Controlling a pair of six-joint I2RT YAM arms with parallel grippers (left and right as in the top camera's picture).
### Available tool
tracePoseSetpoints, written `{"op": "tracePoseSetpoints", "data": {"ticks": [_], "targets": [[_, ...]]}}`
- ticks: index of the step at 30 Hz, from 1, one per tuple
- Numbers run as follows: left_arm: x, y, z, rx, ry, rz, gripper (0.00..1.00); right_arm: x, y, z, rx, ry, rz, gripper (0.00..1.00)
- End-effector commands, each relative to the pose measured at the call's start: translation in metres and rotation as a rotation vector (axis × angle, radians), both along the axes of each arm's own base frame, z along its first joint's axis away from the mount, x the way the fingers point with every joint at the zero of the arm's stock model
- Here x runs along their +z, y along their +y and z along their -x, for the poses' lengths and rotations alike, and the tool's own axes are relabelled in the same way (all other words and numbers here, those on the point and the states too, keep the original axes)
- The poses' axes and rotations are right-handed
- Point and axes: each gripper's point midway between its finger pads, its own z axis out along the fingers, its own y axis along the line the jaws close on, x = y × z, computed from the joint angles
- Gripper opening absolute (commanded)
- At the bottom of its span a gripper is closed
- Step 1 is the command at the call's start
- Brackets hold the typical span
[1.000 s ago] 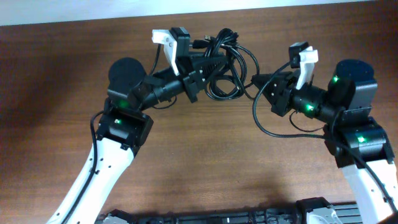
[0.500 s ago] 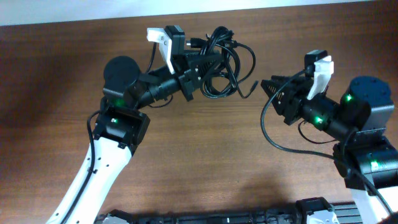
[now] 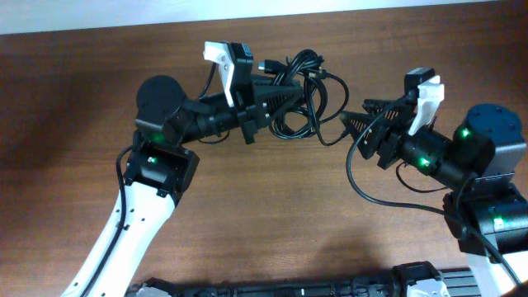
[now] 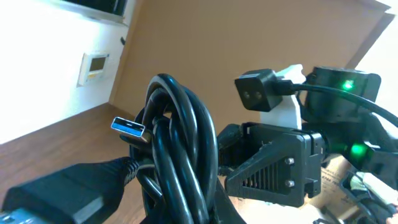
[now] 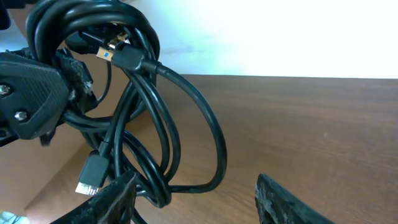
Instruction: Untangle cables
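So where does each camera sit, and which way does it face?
Overhead: above the table, looking down; both arms, left tool holding the cables, right tool open.
Left wrist: on the left arm, facing the right tool past the cables; a cable's plug lower left.
Right wrist: on the right arm, facing the cables; own fingers below.
Shared: the cables.

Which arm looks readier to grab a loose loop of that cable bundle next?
Right, probably: the right tool is open and empty, pointing at a loop of the cables, while the left tool is clamped on them.
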Motion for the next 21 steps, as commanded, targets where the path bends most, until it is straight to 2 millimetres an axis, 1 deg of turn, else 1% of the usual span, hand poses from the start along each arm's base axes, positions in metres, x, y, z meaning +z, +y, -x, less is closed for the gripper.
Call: {"op": "tracePoseSetpoints", "data": {"ticks": [1, 5, 7, 10, 14, 18, 21], "targets": [[0.016, -0.005, 0.016, -0.066, -0.098, 0.016, 0.00, 0.010, 0.003, 0.006, 0.027, -0.030, -0.010, 0.60], [0.021, -0.019, 0.032, -0.118, -0.122, 0.029, 0.00, 0.012, 0.004, 0.006, 0.027, -0.038, -0.011, 0.61], [0.023, -0.023, 0.035, -0.118, -0.128, 0.036, 0.00, 0.010, 0.003, 0.006, 0.026, -0.028, -0.009, 0.61], [0.029, -0.026, 0.042, -0.139, -0.163, 0.053, 0.00, 0.003, -0.005, 0.001, -0.033, -0.003, 0.012, 0.61], [0.032, -0.029, 0.047, -0.158, -0.163, 0.063, 0.00, 0.001, -0.010, -0.002, -0.067, 0.002, 0.021, 0.61], [0.032, -0.033, 0.056, -0.195, -0.168, 0.063, 0.00, -0.010, -0.026, -0.009, -0.176, 0.045, 0.048, 0.61], [0.030, -0.034, 0.062, -0.229, -0.171, 0.057, 0.00, -0.017, -0.039, -0.015, -0.281, 0.101, 0.030, 0.61]]}}
